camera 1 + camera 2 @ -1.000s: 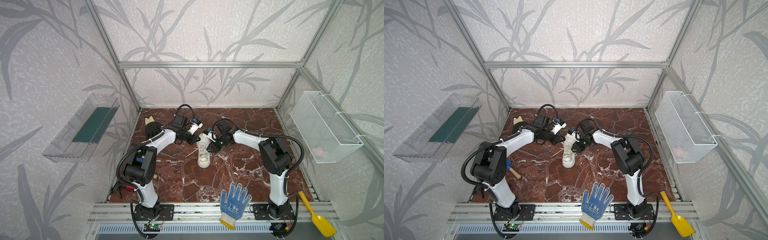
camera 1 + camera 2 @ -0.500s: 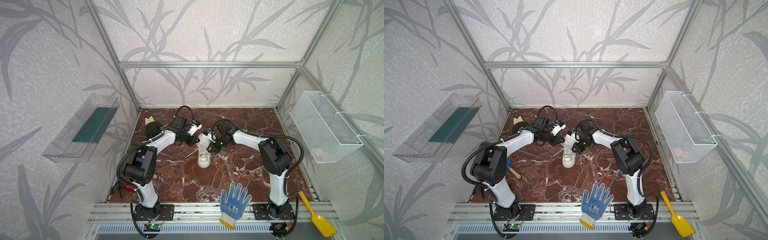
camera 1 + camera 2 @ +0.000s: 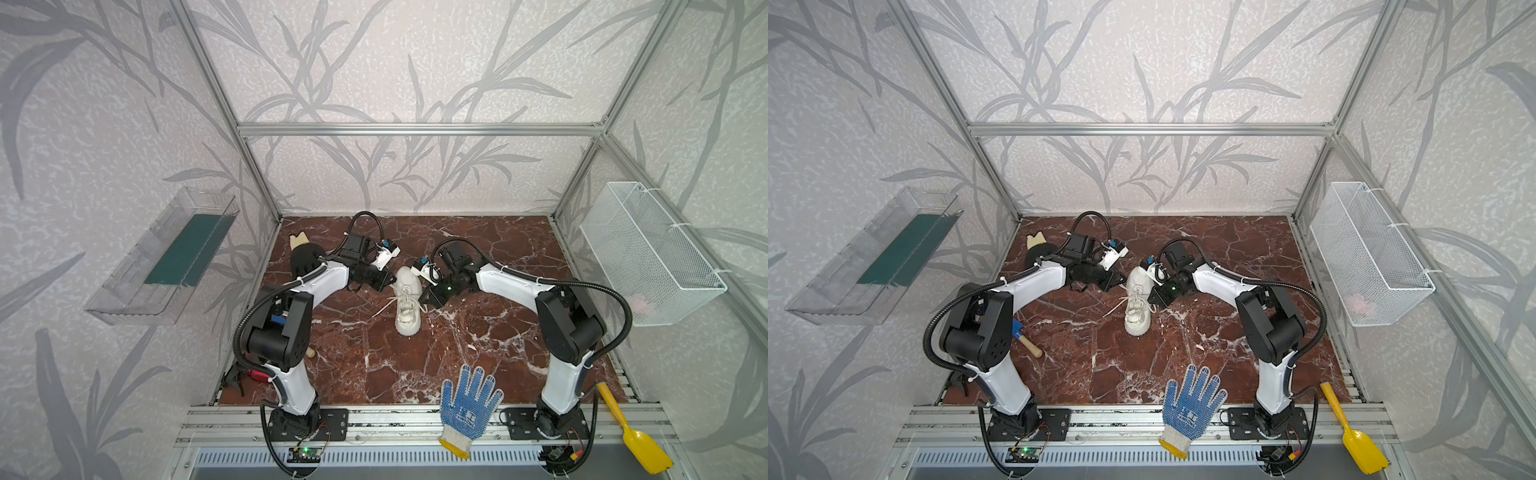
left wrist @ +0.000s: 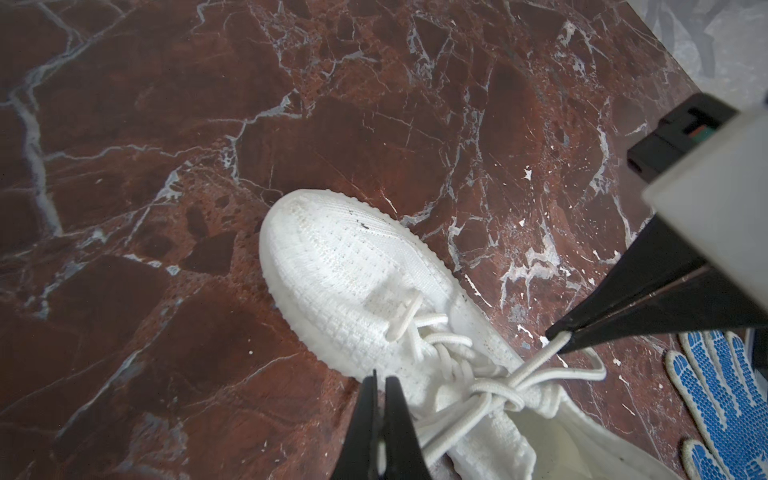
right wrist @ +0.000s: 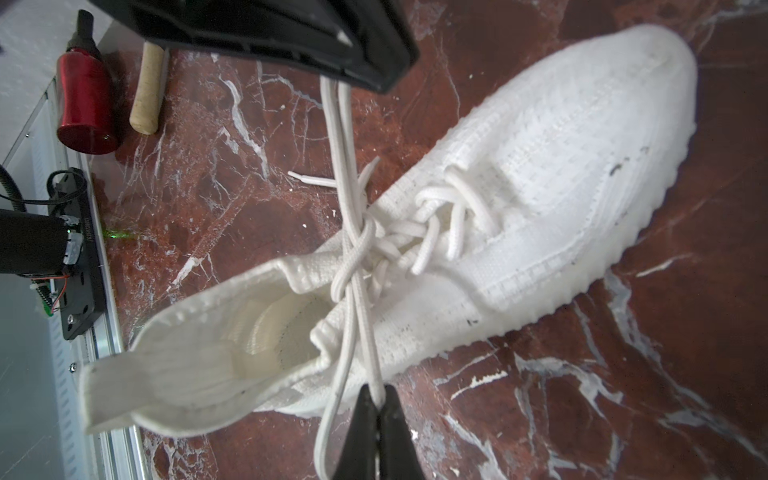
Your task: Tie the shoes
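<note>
The off-white shoe [image 3: 406, 307] [image 3: 1137, 309] lies mid-table, its toe toward the back wall. My grippers flank its lacing. The left gripper [image 3: 390, 282] [image 4: 380, 384] is shut beside the shoe [image 4: 345, 266], with white lace showing between its jaws. In the right wrist view two lace strands [image 5: 338, 137] run up from the first knot [image 5: 357, 245] into the left gripper [image 5: 376, 83]. On the shoe's other side my right gripper [image 3: 424, 297] [image 5: 378, 395] is shut on one lace strand [image 5: 368, 353], and a slack loop hangs beside it.
A blue dotted glove [image 3: 469, 409] lies on the front rail, with a yellow scoop [image 3: 636, 434] at front right. A wire basket [image 3: 648, 253] hangs on the right wall and a clear tray [image 3: 166, 257] on the left. Front left lie a red cylinder [image 5: 85, 104] and a wooden handle [image 5: 147, 91].
My right gripper has closed on the lace strand beside the shoe. The left gripper has stayed shut on its lace. The shoe has barely moved.
</note>
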